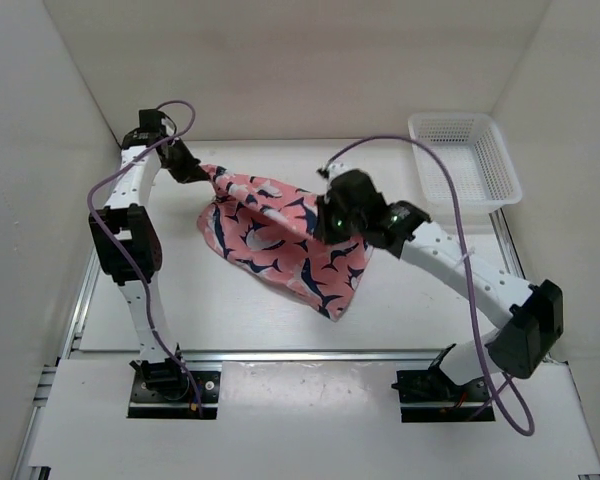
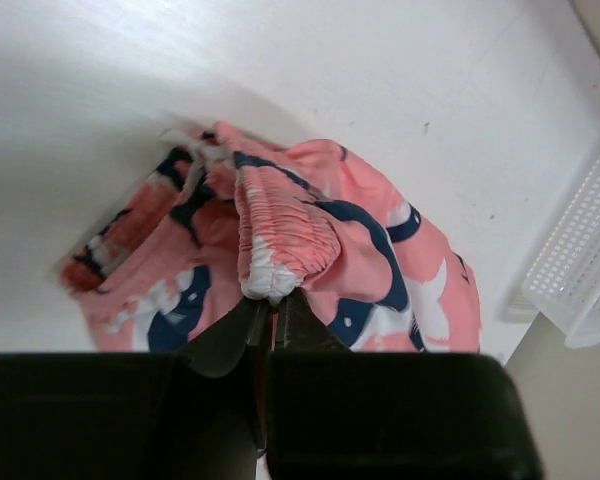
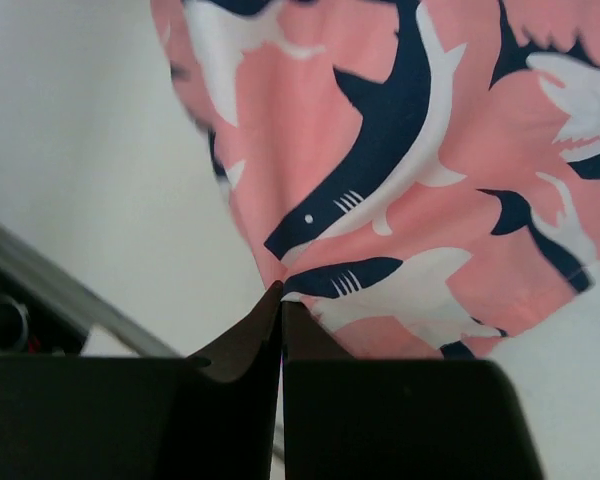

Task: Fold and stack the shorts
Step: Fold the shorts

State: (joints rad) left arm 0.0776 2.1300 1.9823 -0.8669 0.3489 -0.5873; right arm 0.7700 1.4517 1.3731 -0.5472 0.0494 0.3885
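The coral-pink shorts with navy-and-white sharks hang lifted and stretched between both grippers above the table's middle. My left gripper is shut on the gathered elastic waistband at the far left corner; in the left wrist view the gripper pinches the white-trimmed band of the shorts. My right gripper is shut on the shorts' right edge; in the right wrist view the gripper pinches the shorts, which hang below it. The lower corner droops toward the table.
A white mesh basket stands at the far right of the table and also shows in the left wrist view. White walls enclose the table on left, back and right. A metal rail runs along the near edge.
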